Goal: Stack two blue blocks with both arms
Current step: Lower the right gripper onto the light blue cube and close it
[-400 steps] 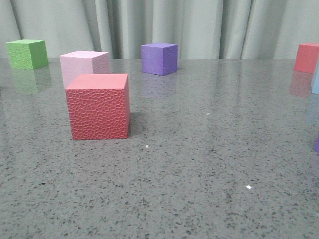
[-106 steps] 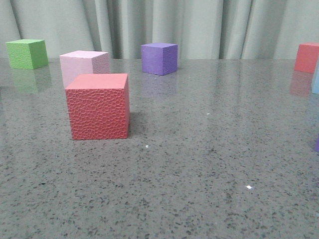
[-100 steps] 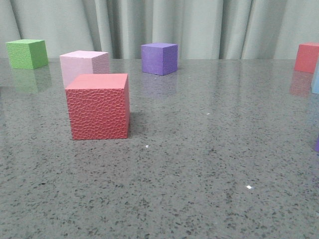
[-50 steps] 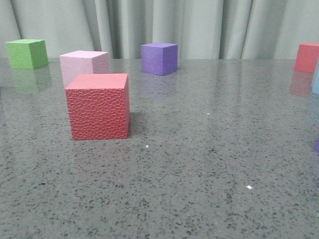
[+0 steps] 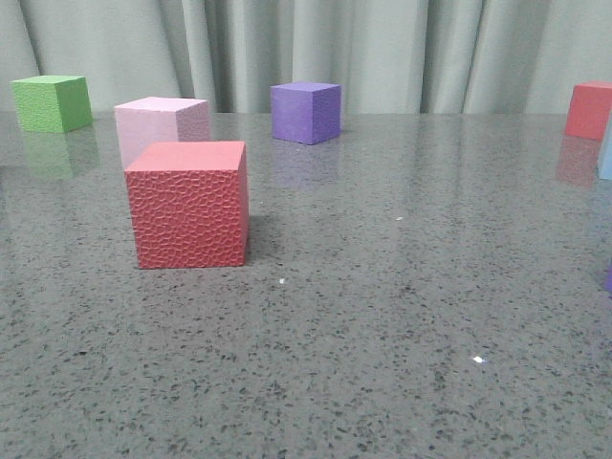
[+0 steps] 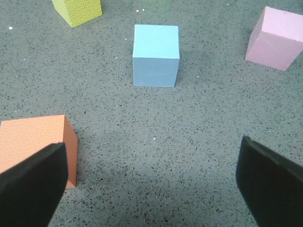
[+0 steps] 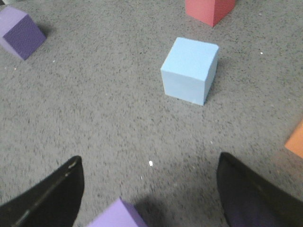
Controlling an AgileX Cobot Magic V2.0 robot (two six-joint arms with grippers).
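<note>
One pale blue block (image 6: 156, 55) stands on the grey table in the left wrist view, ahead of my left gripper (image 6: 151, 189). That gripper is open and empty, with its dark fingers (image 6: 31, 189) wide apart above the table. The other pale blue block (image 7: 190, 70) stands ahead of my right gripper (image 7: 151, 196), which is also open and empty. In the front view only a blue sliver (image 5: 606, 153) shows at the right edge. Neither gripper shows in the front view.
Front view: red cube (image 5: 189, 204), pink cube (image 5: 161, 124), green cube (image 5: 53, 103), purple cube (image 5: 306, 112), far red cube (image 5: 588, 110). An orange cube (image 6: 35, 144) sits by the left gripper's finger. A lilac cube (image 7: 118, 216) lies between the right gripper's fingers.
</note>
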